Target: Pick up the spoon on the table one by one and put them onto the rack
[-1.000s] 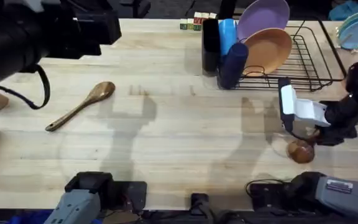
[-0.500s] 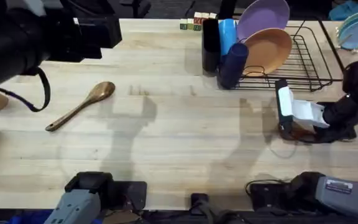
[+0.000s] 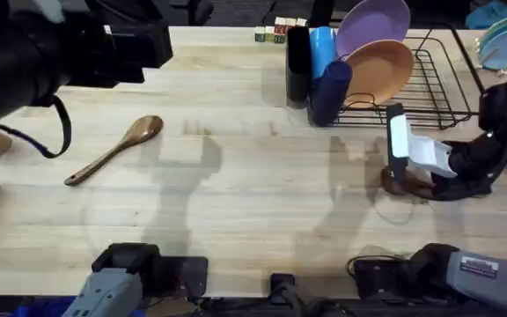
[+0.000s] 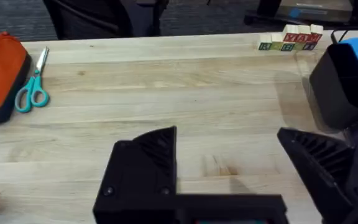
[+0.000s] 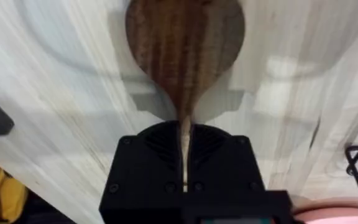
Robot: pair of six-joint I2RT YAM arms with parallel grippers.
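Item: held spoon, bowl low over the surface, just near of the rack. Right pincer clamped narrow on its slim handle. Second spoon lies loose at far left. Left pincer spread wide, holding nothing, raised above the surface. Risk: the thin handle may swivel between the fingers, or the bowl may catch the rack's wire edge.

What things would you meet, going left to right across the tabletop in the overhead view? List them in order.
Wooden spoon lying on the table → black utensil holder → dark blue cup → orange plate → right gripper holding the second spoon.
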